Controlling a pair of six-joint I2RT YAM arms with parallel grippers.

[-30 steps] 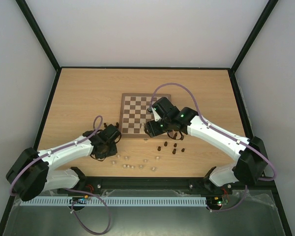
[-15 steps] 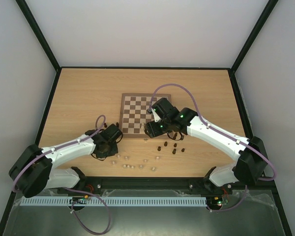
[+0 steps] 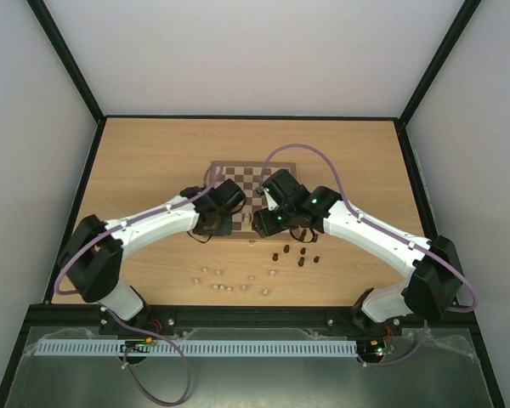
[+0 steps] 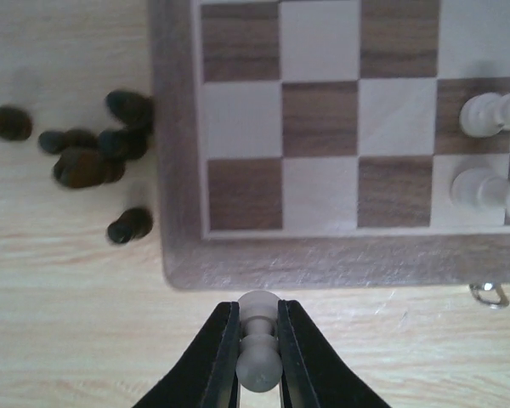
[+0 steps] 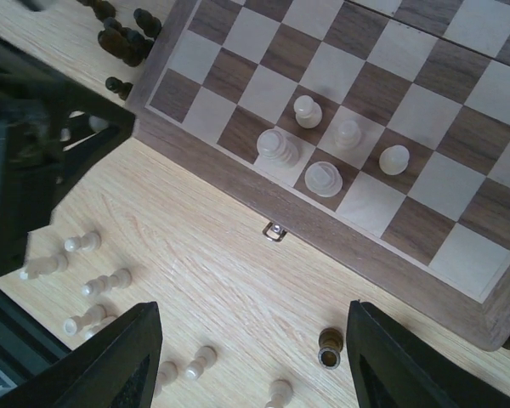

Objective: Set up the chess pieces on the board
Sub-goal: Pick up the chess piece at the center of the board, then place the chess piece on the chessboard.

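Just off the near edge of the board (image 4: 340, 259), by its near-left corner, a pale pawn (image 4: 259, 361) was pinched between the closed fingers of the left gripper (image 4: 257, 323), above bare worktop (image 4: 68, 340). On the board, five pale pieces (image 5: 323, 178) stood grouped in the rows nearest that edge, close to the metal latch (image 5: 274, 230). Off the left edge, a cluster of dark pieces (image 4: 89, 161) lay just beside the border. The right gripper (image 5: 253, 340) hung over the near edge, jaws apart, holding nothing, with one dark piece (image 5: 330, 348) below it. Loose pale pieces (image 5: 98, 285) were scattered toward the worktop's near edge. From above, both arms hid the board's near rows.
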